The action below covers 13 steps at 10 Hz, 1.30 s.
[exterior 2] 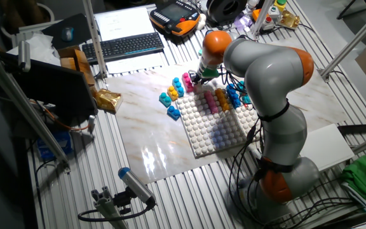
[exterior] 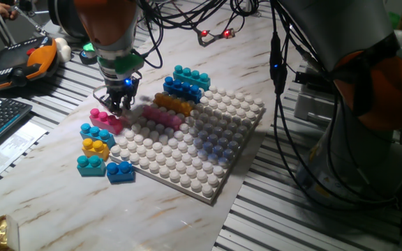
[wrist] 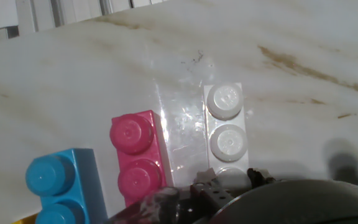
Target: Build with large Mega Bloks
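The marble-look table top (exterior: 61, 202) is seen with the grey-white studded baseplate (exterior: 187, 164) laid on it at an angle. The arm (exterior 2: 265, 70) is bent over the baseplate's far-left corner, with the gripper (exterior: 119, 104) hung low at a white brick beside the magenta long brick (exterior: 107, 120), which lies on the table just off the baseplate's edge. Whether the fingers are spread or closed cannot be told; in the hand view only dark gripper parts are seen at the bottom edge, above the magenta brick (wrist: 137, 155) and the white brick (wrist: 227, 127) lying parallel, slightly apart. On the baseplate, a pink long brick (exterior: 162, 115) and an orange-yellow long brick (exterior: 174, 104) are seated side by side, with a blue long brick (exterior: 181, 89) and a teal long brick (exterior: 192, 77) stacked behind, at the far corner. Short bricks are clustered on the table left of the baseplate: a light blue one (exterior: 93, 132), a yellow one (exterior: 95, 147), a teal one (exterior: 90, 164) and a blue one (exterior: 121, 171).
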Tool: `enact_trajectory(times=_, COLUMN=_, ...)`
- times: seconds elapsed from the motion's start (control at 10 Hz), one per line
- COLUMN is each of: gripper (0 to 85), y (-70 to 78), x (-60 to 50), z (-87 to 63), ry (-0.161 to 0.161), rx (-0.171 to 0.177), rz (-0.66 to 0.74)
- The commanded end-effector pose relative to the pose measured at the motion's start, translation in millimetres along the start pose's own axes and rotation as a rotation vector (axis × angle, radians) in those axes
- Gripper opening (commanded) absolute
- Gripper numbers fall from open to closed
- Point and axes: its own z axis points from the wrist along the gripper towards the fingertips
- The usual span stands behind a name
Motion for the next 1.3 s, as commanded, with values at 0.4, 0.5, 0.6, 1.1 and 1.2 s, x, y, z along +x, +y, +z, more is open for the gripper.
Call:
enact_trajectory(times=0.4, gripper=1.0, y=3.5, x=12.3, z=-47.9, ry=0.019, rx=0.016, rz=-0.014)
enact_trajectory(times=0.5, gripper=1.0, y=4.2, x=16.7, z=-56.4, ry=0.02, rx=0.01, rz=-0.023)
enact_trajectory(times=0.6, gripper=1.0, y=6.1, x=21.9, z=-62.1, ry=0.02, rx=0.01, rz=-0.034)
enact_trajectory(times=1.1, gripper=1.0, y=10.2, x=44.4, z=-64.3, ry=0.001, rx=0.012, rz=-0.052)
enact_trajectory(times=1.2, gripper=1.0, y=10.2, x=44.4, z=-64.3, ry=-0.01, rx=0.008, rz=-0.038)
